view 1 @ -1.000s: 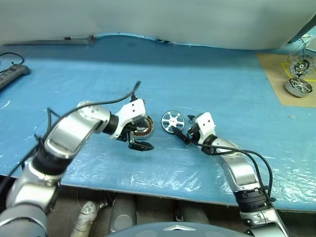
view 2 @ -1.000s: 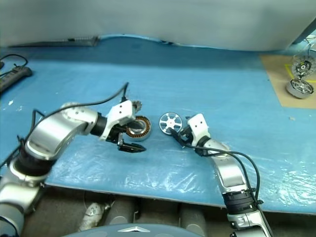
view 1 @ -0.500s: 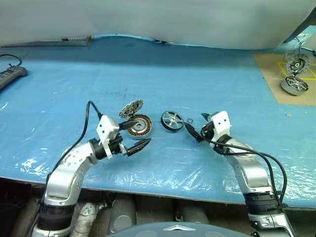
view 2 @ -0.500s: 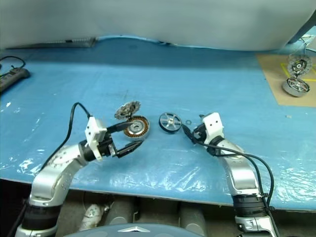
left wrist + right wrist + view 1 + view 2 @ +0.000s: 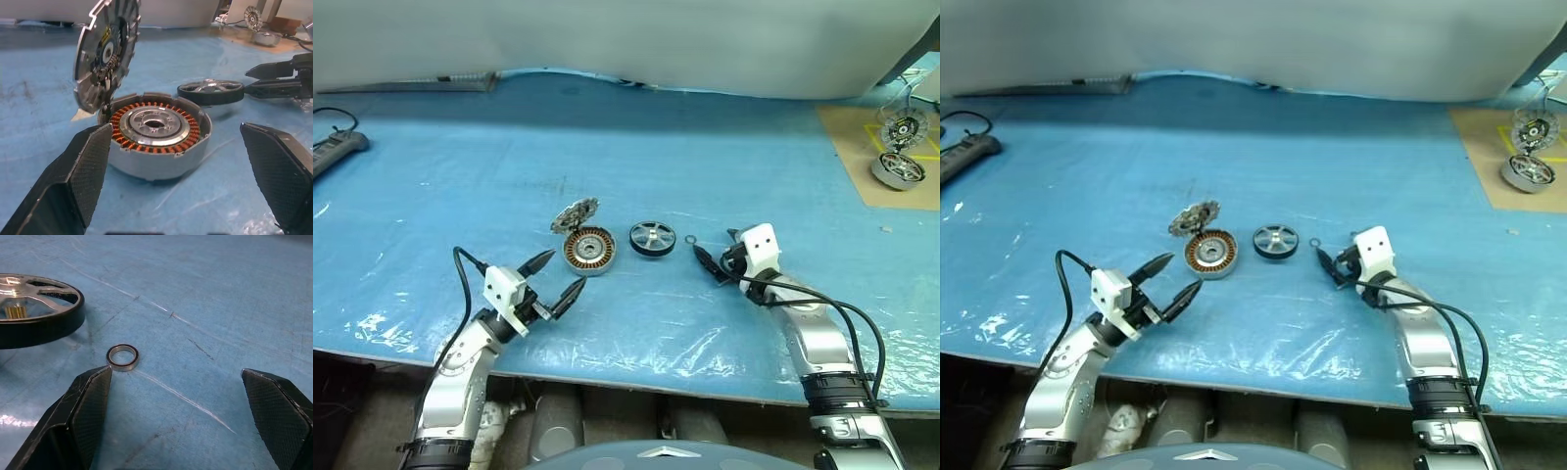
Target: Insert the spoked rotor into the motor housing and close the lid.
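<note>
Table: covered in blue plastic sheeting, with the parts lying near its front edge.
Housing: sits flat on the sheet, open face up, showing a ring of copper windings around a silver centre. It is just ahead of the left gripper's fingertips, not touching them.
Lid: stands open, nearly upright on its hinge at the housing's far left rim. Its patterned inner face tilts towards the left gripper, as the left wrist view shows.
Rotor: lies flat on the sheet, spoked face up, its axle pointing straight down. It is just right of the housing with a small gap between them, and lies between the two grippers, nearer the right one.
Ring: a small metal ring lying flat on the sheet between the rotor and the right gripper, close to its fingertips.
Left gripper: fingers spread wide and holding nothing, pointing at the housing from the near left.
Right gripper: fingers spread wide and holding nothing, pointing left towards the ring and rotor.
Spare motor parts: on a brown mat at the far right corner, well away from both grippers.
Power strip: at the far left edge, well away from the left gripper.
</note>
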Available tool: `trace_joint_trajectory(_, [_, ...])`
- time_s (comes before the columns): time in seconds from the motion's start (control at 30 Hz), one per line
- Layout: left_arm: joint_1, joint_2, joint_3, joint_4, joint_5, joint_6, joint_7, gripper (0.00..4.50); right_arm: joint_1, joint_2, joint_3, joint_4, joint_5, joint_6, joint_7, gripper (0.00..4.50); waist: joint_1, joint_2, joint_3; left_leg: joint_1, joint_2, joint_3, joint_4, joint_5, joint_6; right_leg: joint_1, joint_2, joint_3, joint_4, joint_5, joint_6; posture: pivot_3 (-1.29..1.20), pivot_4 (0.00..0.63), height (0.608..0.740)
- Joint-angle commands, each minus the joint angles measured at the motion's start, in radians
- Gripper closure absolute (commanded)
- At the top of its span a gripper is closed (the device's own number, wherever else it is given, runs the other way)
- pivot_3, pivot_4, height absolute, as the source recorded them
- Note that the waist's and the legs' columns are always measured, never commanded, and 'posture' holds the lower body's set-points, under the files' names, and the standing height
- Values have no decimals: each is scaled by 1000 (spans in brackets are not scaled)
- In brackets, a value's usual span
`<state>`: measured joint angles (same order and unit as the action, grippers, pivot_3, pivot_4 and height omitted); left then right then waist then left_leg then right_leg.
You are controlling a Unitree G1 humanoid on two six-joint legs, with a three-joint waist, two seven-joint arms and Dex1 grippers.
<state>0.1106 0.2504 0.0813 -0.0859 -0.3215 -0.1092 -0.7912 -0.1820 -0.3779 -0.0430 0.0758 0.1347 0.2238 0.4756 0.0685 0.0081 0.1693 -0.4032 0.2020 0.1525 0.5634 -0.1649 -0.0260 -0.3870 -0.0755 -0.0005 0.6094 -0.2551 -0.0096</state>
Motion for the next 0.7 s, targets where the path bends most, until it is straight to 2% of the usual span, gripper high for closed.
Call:
trace_joint_trajectory(0.03, [-19,15,-2,-39,-5,-9,21,29,-24,3,25,16,-8,-33,24,0,0,0,0,0,0,0,0,0,0,0,0,0,0,0,0,0,150,740])
trace_joint_trajectory(0.4, [-22,37,-34,-68,9,5,65,29,-66,33,113,125,-80,19,-8,0,-2,-2,-2,3,1,0,3,0,0,2,0,1,4,0,0,0,150,740])
trace_joint_trajectory(0.5, [-25,42,-41,-65,12,5,67,0,-61,32,128,146,-98,43,-18,580,-2,-6,-5,8,1,1,3,0,0,6,0,1,5,0,-1,0,150,740])
trace_joint_trajectory(0.7, [-24,53,-59,-55,31,-8,75,0,-52,37,135,164,-98,49,-35,2607,-1,-8,-7,24,0,3,-1,-3,3,20,-1,3,1,-2,2,0,150,740])
